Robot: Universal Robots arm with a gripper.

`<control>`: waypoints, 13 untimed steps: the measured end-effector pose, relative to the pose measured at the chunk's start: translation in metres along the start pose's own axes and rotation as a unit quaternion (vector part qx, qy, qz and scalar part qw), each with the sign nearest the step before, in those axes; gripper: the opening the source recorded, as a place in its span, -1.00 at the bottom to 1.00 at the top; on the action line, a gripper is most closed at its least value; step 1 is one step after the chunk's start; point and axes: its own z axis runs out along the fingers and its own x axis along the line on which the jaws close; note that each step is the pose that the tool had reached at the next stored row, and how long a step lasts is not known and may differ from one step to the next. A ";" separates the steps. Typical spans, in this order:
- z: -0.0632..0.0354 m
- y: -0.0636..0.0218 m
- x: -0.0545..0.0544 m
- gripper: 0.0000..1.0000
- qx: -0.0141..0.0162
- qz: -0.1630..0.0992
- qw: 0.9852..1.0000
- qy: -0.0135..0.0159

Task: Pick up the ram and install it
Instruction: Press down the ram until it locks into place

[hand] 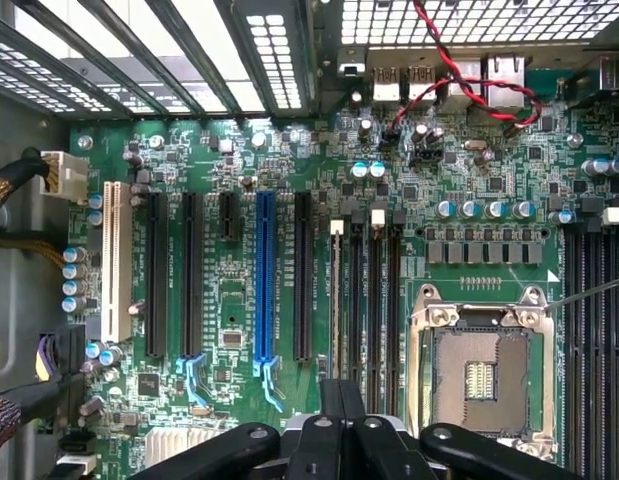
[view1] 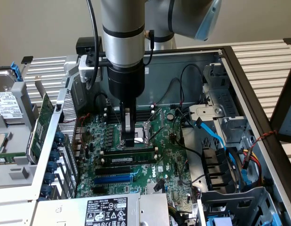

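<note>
- We see an open computer case (view1: 239,70) lying flat, the motherboard (view1: 169,160) filling its floor, a power supply (view1: 107,211) at the case's near edge in the exterior view.
- The arm (view1: 122,33) comes straight down over the middle of the motherboard, next to the empty CPU socket (hand: 479,375).
- A larger green expansion card (view1: 42,125) stands outside the case wall on the exterior view's left; we judge it is not the task's thing.
- Black and blue slots (hand: 264,275) run across the motherboard between the socket and the power supply.
- The ram (view1: 131,159), a long thin green stick with a white label, stands on edge in a memory slot beside the socket, about mid-board, parallel to the long slots.
- The gripper (view1: 130,139) has its fingers drawn together, narrow, tips above the board, not pinching the ram; we cannot tell for sure whether they press on it or are clear of it.
- In the wrist view the ram shows as a thin edge-on strip (hand: 336,290) running away from the gripper (hand: 339,425).
- Handling, our judgement: light, stiff, thin, brittle if bent; chips and contacts fragile.
- Best hold looks like the two flat faces near mid-length, along the top edge, clear of the bottom contacts.
- Smooth faces may slip in a narrow pinch; any tilt in the slot risks jamming.
</note>
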 end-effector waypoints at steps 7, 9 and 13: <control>-0.0017 0.0000 0.000 -0.79 0.000 0.000 1.000 0.000; -0.0019 0.0000 0.000 -0.79 0.000 0.000 1.000 0.000; -0.0019 0.0000 0.000 -0.79 0.000 0.004 1.000 0.000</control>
